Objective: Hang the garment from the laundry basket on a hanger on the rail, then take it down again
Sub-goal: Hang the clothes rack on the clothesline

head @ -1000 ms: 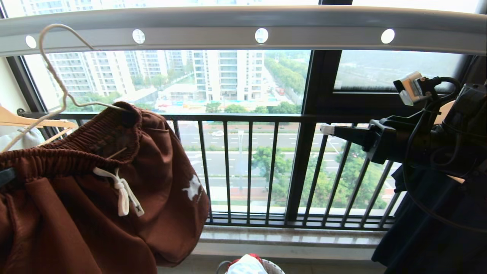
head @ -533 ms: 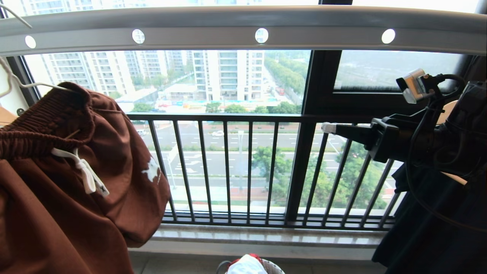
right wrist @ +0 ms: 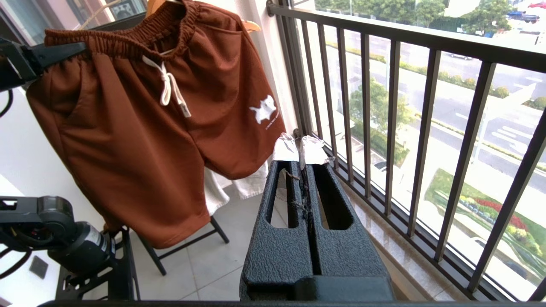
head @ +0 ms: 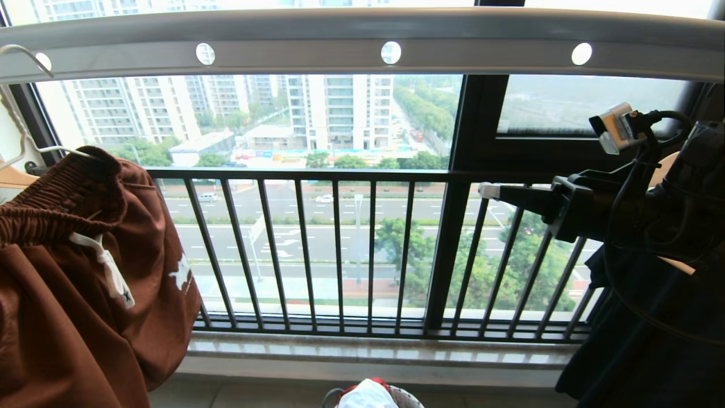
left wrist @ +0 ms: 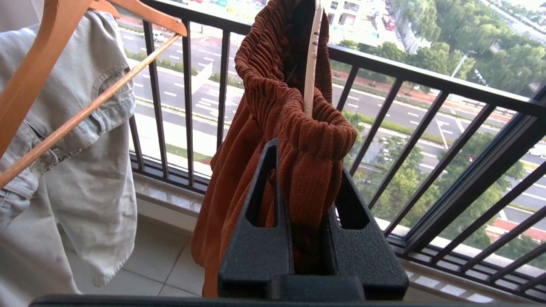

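Gripping shorts [left wrist: 294, 128], left claw [left wrist: 309, 204]

The shorts [head: 85, 283] are held at the left, below the rail [head: 362, 34], carried on the hanger [head: 22, 130]. The window railing [head: 362, 249] is set behind them. The laundry basket [head: 408, 399] is placed on the floor, before the railing.

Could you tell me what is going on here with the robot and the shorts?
The left gripper is clamped on the waistband of the rust-brown shorts, which sit on the cream wire hanger at the left end of the grey rail. The right gripper is shut and empty, held out near the window railing. The laundry basket stands below.
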You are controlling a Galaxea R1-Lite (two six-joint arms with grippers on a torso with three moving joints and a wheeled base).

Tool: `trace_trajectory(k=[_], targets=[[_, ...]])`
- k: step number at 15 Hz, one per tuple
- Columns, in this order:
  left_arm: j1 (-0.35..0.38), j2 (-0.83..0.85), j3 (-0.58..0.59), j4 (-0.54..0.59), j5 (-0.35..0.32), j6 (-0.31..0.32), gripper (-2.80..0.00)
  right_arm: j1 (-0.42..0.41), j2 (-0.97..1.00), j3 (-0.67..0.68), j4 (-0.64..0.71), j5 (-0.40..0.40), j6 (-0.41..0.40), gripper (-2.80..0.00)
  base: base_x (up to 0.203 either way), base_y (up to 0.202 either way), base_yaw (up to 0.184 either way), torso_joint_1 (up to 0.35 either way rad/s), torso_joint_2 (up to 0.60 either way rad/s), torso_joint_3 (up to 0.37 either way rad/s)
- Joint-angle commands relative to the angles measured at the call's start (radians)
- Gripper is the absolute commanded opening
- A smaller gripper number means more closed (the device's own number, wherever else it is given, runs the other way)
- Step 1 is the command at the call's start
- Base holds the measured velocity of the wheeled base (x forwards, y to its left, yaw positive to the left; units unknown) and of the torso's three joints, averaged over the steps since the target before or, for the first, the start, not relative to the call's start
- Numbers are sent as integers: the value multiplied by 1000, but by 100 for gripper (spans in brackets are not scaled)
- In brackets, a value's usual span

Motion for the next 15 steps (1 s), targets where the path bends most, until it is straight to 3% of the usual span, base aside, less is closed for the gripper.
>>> trace_trajectory(k=[1, 4, 12, 15], targets=[[5, 48, 1, -49, 1, -1, -280, 1, 14, -2, -6, 5, 2, -280, 0, 0, 0, 0, 0, 0], [73, 55, -9, -55, -2, 6, -280, 0, 24, -5, -6, 5, 2, -280, 0, 0, 0, 0, 0, 0], [89, 112, -3, -63, -5, 20, -280, -6, 28, -6, -7, 4, 2, -280, 0, 0, 0, 0, 0, 0], [89, 150, -4, -130, -8, 22, -280, -10, 27, -6, -8, 4, 2, -280, 0, 0, 0, 0, 0, 0]])
